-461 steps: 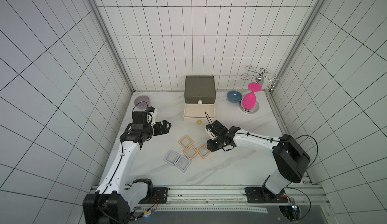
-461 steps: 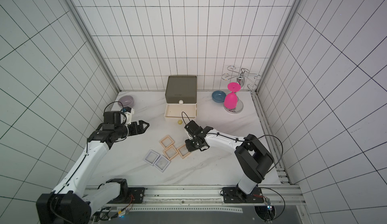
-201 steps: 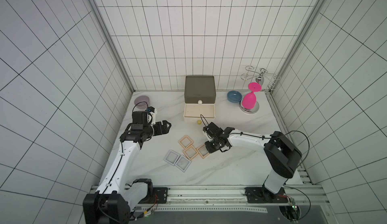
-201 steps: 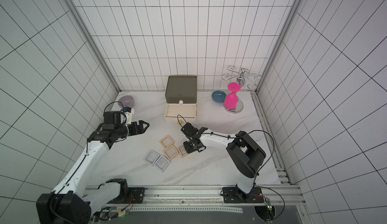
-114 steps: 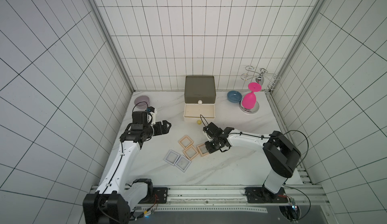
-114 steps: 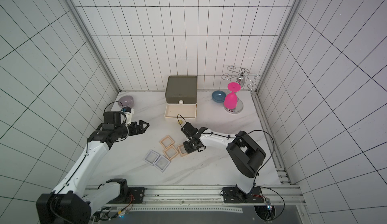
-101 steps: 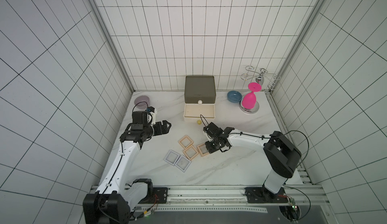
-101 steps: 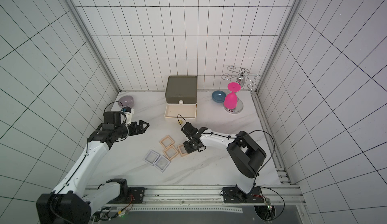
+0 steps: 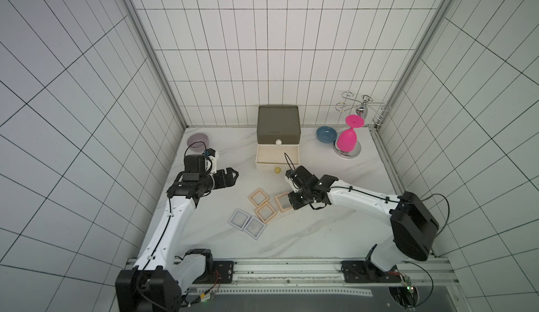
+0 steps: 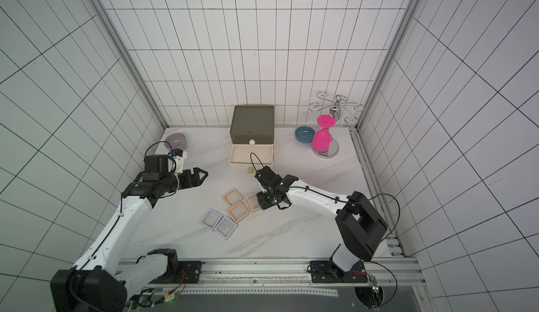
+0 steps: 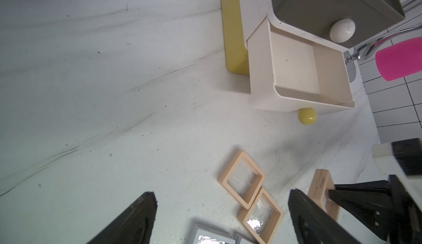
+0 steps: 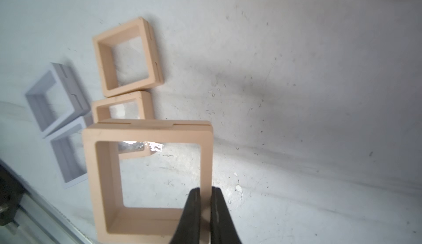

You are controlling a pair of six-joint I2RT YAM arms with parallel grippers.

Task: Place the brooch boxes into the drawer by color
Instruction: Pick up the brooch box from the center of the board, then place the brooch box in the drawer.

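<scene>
Two peach brooch boxes and two pale lavender ones lie clustered mid-table. My right gripper (image 12: pixel 206 189) (image 9: pixel 293 204) is shut on one side wall of a third peach box (image 12: pixel 102 174) (image 9: pixel 282 203), one finger inside the frame and one outside. The other peach boxes (image 9: pixel 258 198) (image 9: pixel 266 212) and the lavender ones (image 9: pixel 239 219) (image 9: pixel 255 227) lie flat to its left. The drawer (image 9: pixel 278 125) stands at the back, its white tier (image 9: pixel 258 156) pulled out and empty. My left gripper (image 9: pixel 233 176) (image 11: pixel 222 192) hovers open, left of the boxes. No black boxes show.
A lilac bowl (image 9: pixel 198 142) sits at the back left. A blue bowl (image 9: pixel 326 134) and an upturned pink glass (image 9: pixel 348 138) under a chrome rack (image 9: pixel 363 107) are at the back right. The yellow knob (image 9: pixel 277 169) pokes out below the open tier.
My right gripper has moved left onto the rightmost peach box and closed on its side wall. The left arm has not moved.
</scene>
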